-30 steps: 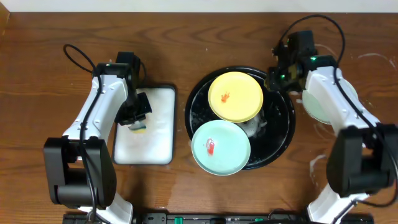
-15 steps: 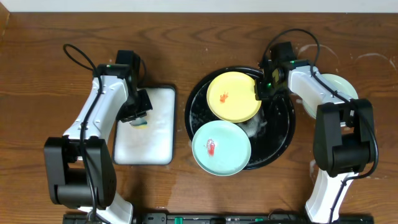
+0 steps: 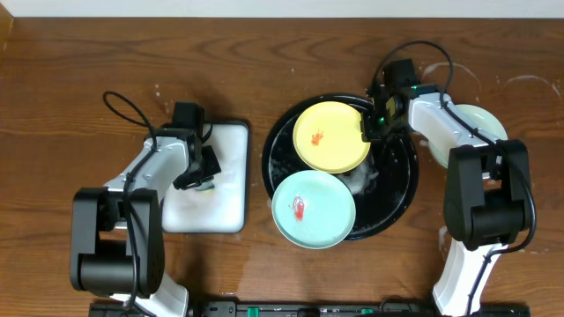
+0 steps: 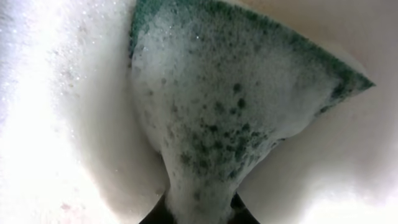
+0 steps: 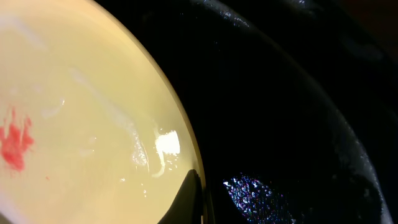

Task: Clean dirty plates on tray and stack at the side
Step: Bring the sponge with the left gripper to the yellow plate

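The black tray [image 3: 398, 198] holds a yellow plate [image 3: 332, 141] with a red smear at the back and a mint-green plate [image 3: 319, 216] with a red smear at the front. A second mint-green plate [image 3: 485, 121] lies on the wood table to the right, partly under my right arm. My right gripper [image 3: 370, 129] is shut on the yellow plate's right rim; in the right wrist view one finger [image 5: 189, 199] lies over the plate [image 5: 81, 124]. My left gripper [image 3: 201, 173] is shut on a foamy green sponge [image 4: 236, 112] over the white tray [image 3: 225, 207].
The white rectangular tray is covered in soap foam [image 4: 56, 124]. Whitish soapy marks show on the wood at the right [image 3: 454, 231]. Foam and water lie in the black tray between the plates [image 3: 361, 180]. Both arms' cables loop above the table's far side.
My right gripper moved left from the tray's far right rim to the yellow plate's edge and has stayed there. My left arm shifted right and lower over the white tray with the sponge.
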Tool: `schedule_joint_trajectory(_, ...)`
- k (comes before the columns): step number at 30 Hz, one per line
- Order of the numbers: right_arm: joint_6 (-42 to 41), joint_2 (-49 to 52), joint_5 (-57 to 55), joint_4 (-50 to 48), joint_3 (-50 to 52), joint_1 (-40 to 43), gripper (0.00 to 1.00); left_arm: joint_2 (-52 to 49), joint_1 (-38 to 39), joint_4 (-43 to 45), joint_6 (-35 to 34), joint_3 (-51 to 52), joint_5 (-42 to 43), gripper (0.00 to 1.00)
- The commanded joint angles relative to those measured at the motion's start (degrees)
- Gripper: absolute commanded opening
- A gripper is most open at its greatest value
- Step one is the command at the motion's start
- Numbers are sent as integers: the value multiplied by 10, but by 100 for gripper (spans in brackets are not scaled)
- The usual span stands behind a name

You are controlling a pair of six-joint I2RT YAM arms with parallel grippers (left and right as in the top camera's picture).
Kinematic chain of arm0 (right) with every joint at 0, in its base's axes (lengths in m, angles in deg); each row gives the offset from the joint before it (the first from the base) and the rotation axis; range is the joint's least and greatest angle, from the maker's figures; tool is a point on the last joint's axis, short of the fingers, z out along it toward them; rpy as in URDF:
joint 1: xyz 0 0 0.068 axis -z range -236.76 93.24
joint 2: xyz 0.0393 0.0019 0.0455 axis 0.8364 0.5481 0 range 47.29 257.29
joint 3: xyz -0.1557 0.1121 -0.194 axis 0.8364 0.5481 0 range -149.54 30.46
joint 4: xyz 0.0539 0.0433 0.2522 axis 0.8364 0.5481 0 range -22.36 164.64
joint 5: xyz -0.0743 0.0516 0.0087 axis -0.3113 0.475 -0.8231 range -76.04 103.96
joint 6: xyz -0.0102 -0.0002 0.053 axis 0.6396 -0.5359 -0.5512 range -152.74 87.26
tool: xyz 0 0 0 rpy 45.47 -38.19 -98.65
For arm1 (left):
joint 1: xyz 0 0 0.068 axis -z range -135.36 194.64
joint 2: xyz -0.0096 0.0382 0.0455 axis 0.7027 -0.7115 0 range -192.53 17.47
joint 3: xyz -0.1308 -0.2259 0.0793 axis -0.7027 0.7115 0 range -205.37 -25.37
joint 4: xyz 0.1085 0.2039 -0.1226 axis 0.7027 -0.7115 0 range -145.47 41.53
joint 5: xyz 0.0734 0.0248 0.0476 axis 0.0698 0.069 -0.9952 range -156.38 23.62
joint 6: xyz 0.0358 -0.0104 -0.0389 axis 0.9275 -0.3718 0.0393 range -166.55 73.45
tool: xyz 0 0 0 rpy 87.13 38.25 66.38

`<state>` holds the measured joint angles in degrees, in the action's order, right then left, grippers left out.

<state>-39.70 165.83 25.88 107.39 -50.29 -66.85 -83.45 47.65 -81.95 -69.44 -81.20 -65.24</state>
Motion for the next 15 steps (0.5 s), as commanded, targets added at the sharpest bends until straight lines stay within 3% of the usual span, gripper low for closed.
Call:
schedule_joint_trajectory(1, 1, 5, -14, 8, 0, -5, 1, -18, 0, 14, -14, 20, 3, 8)
schedule_joint_trajectory(6, 1, 5, -14, 9, 0, -5, 1, -15, -1, -34, -12, -21, 45, 8)
schedule_joint_trajectory(15, 2, 5, -14, 13, 0, -5, 1, -11, 0, -257, -11, -218, 72, 8)
